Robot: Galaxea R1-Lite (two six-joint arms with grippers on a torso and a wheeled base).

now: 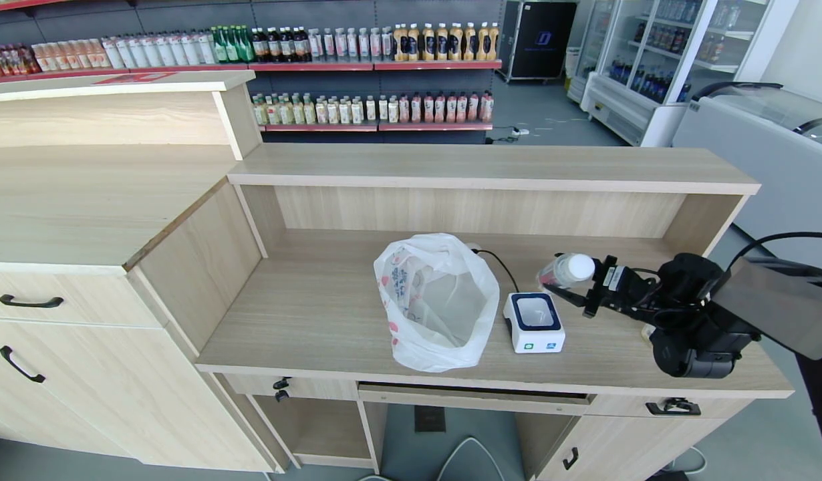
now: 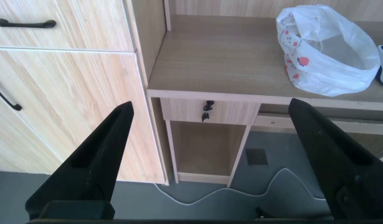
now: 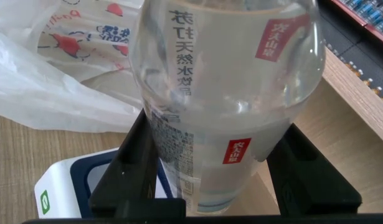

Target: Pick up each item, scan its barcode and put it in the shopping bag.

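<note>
Right end effector is clamped on the clear plastic water bottle with a white cap. I see it tilted above the pale wooden desk, just right of the white-and-navy box scanner. An open white plastic shopping bag with red print stands just left of the scanner. Left of the bag, bare desk runs to the side panel. Left end effector is wide open, held out in front of the desk.

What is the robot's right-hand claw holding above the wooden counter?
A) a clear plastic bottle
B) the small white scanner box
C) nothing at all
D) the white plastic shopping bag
A: the right gripper is shut on the clear plastic bottle, while the small white barcode scanner and the white plastic shopping bag sit ungripped.
</note>
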